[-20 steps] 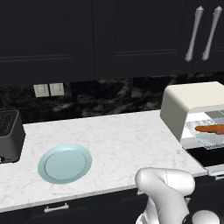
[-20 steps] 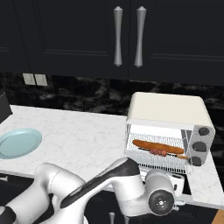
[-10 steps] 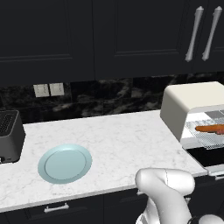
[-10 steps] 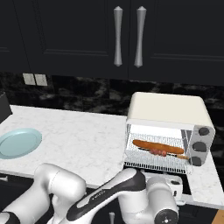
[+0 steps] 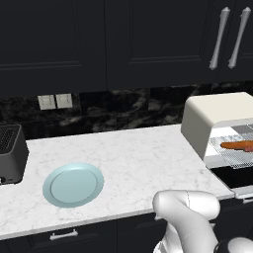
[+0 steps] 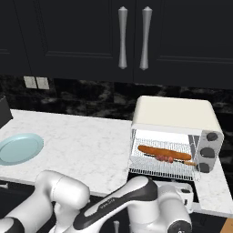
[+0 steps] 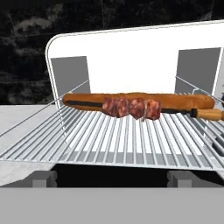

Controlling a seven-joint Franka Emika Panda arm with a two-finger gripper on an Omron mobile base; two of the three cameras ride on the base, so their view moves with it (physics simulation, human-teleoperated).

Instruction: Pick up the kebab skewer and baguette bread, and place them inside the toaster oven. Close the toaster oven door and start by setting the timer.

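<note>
Countertop [image 5: 133, 158] of white marble is stretching under dark cabinets [image 6: 136, 41], and the toaster oven [image 6: 175, 116] is sitting at its right end, cream-bodied, with three dark knobs [image 6: 208, 151] stacked down its right face. The toaster oven door [image 5: 237, 177] is hanging open, folded down flat at the front of the cavity, its dark glass facing up. The wire rack [image 7: 122, 140] is showing inside the open cavity.

On that rack the baguette bread [image 7: 175, 100] is lying lengthwise, running from 9 o'clock to 3 o'clock across the hand view. The kebab skewer [image 7: 131, 107] is lying just in front of it and parallel, touching or nearly touching (too close to separate), its reddish meat chunks bunched at the middle and its pale handle end pointing toward 3 o'clock.

The gripper [image 6: 182, 200] is sitting low in front of the oven, at about 6 o'clock from the rack in the right base view, well short of the food. Both items are lying straight ahead of the hand camera, toward 12 o'clock. I cannot tell how the fingers are standing.

A pale blue plate [image 5: 73, 184] is resting on the counter toward 9 o'clock from the oven, well apart, with a black slot toaster [image 5: 11, 154] beyond it at the left edge.
</note>
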